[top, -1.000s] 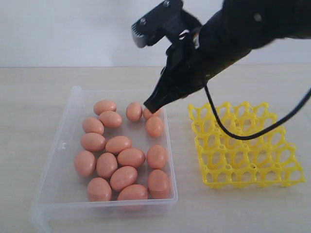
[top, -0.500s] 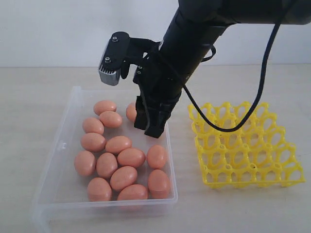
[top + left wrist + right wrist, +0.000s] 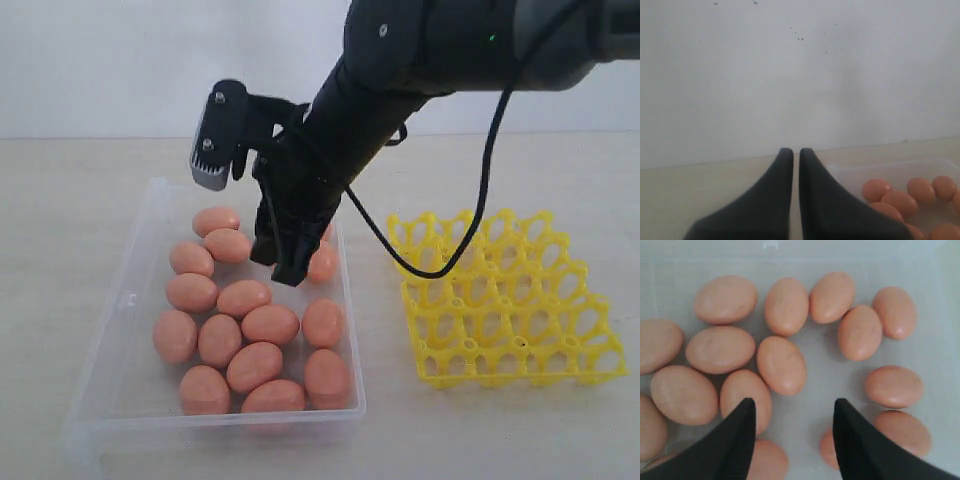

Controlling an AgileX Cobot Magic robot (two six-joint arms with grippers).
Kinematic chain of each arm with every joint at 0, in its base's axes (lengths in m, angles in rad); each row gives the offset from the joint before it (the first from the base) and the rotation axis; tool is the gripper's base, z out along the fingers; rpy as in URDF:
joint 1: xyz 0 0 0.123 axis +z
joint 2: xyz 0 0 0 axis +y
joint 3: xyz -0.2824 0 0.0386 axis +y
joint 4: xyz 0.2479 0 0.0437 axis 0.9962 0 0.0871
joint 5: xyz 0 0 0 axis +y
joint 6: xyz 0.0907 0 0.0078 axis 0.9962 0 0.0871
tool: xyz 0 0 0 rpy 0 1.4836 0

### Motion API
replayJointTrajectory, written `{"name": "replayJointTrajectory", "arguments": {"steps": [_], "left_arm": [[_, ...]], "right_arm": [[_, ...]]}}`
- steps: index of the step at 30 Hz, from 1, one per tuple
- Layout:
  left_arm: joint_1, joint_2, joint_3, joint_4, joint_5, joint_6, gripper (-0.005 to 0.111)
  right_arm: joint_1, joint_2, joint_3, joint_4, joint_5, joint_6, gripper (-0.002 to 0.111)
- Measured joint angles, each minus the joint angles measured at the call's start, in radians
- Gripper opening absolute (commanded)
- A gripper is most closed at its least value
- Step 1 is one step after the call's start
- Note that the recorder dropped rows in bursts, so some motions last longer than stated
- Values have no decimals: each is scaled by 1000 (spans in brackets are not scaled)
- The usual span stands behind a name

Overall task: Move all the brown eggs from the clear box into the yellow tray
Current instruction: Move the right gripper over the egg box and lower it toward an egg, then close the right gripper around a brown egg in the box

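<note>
Though set out ready on the table point(image 3: 60, 200), hardly begun. Clear box point(image 3: 125, 300) packed with all the brown eggs point(image 3: 243, 297); yellow tray point(image 3: 505, 310) beside it bare. Right end effector point(image 3: 793, 405) apart above the eggs, gripping nothing. Left end effector point(image 3: 796, 152) together.

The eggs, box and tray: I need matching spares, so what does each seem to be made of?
The eggs are uniform orange-brown, smooth and matte with faint marks; real shell or plastic dummies, I cannot tell. The box looks like thin clear plastic, glossy, since the table shows through its walls. The tray looks like bright yellow moulded plastic, slightly shiny, an open lattice of cups.
</note>
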Motion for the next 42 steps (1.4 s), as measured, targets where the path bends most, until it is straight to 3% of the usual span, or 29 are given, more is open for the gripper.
{"name": "replayJointTrajectory", "arguments": {"steps": [8, 12, 19, 24, 42], "left_arm": [[0, 0, 0, 0, 0, 0, 4], [0, 0, 0, 0, 0, 0, 4], [0, 0, 0, 0, 0, 0, 4], [0, 0, 0, 0, 0, 0, 4], [0, 0, 0, 0, 0, 0, 4]], "right_arm": [[0, 94, 0, 4, 42, 10, 45], [0, 102, 0, 4, 59, 43, 66], [14, 105, 0, 2, 40, 125, 66], [43, 107, 0, -6, 14, 136, 57], [45, 149, 0, -94, 16, 247, 57]]}}
